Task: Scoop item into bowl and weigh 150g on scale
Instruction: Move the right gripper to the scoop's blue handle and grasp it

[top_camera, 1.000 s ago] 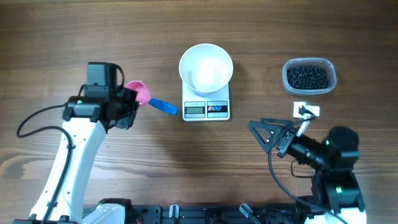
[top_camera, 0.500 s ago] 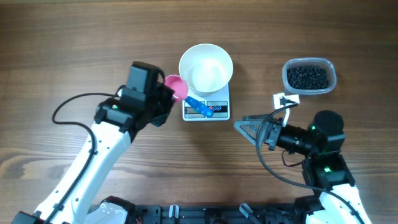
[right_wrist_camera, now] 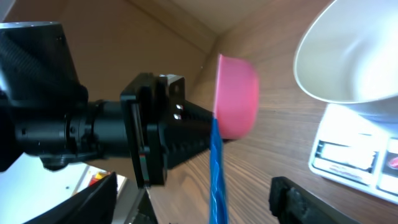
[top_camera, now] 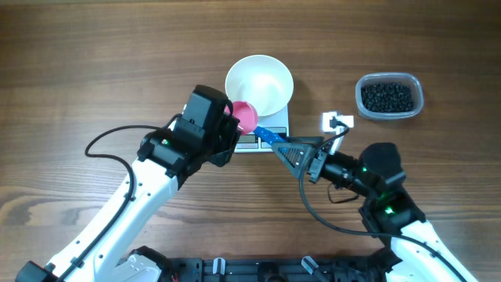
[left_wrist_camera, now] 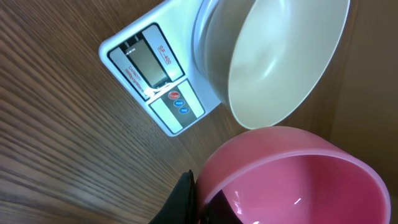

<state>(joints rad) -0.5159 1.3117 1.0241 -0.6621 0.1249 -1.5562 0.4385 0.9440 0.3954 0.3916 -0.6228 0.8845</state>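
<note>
From above, we see the left gripper [top_camera: 234, 125] clamped on the pink scoop [top_camera: 246, 116], whose cup hangs at the near rim of the white bowl [top_camera: 259, 82]. The bowl sits on the scale [top_camera: 280, 119]. The right gripper [top_camera: 288, 149] has its jaws standing wide around the end of the scoop's blue handle [top_camera: 270, 135]. The item [top_camera: 387, 95] lies in the clear tub [top_camera: 390, 76], well apart to the right.

In the left wrist view, the scoop [left_wrist_camera: 298, 180] is empty (a plain pink hollow), with one black finger [left_wrist_camera: 182, 199] against its edge. Beyond it are the empty bowl [left_wrist_camera: 280, 56] and the scale [left_wrist_camera: 155, 74], whose display we cannot read.

In the right wrist view, the handle [right_wrist_camera: 216, 168] hangs between the jaws, and we see no contact with the finger [right_wrist_camera: 292, 199].
</note>
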